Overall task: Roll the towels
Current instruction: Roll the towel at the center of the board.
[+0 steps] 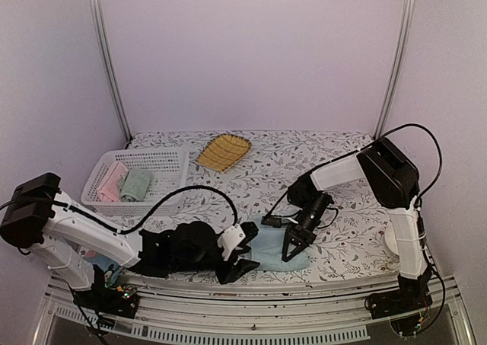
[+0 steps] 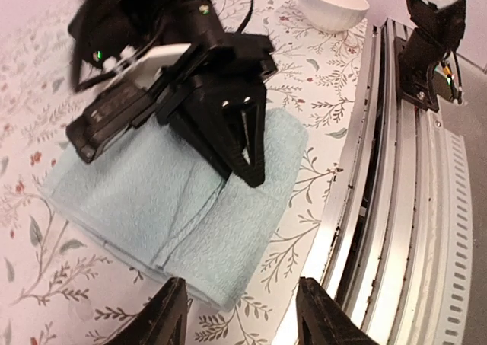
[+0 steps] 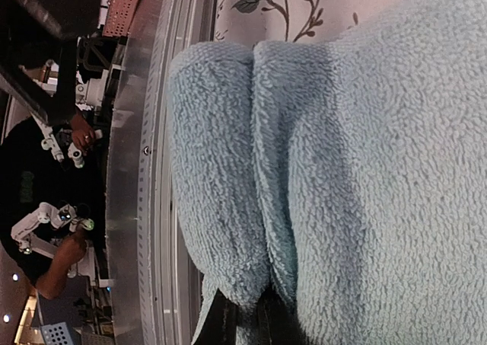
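The plain light-blue terry towel (image 1: 268,251) lies folded near the table's front edge; it also shows in the left wrist view (image 2: 167,200) and fills the right wrist view (image 3: 342,170). My right gripper (image 1: 292,247) points down onto its right part, shut on a fold of it (image 3: 247,326). My left gripper (image 1: 242,258) is open and empty, its fingers (image 2: 169,318) just off the towel's near-left corner. A bit of the printed towel (image 1: 102,266) peeks out under the left arm at the front left, mostly hidden.
A white basket (image 1: 169,156) at the back left holds a pink cloth (image 1: 112,182) and a green cloth (image 1: 138,183). The yellow ribbed tray (image 1: 224,151) lies behind the middle. A white bowl (image 2: 332,2) stands at the right. Metal rails (image 2: 411,208) run along the front edge.
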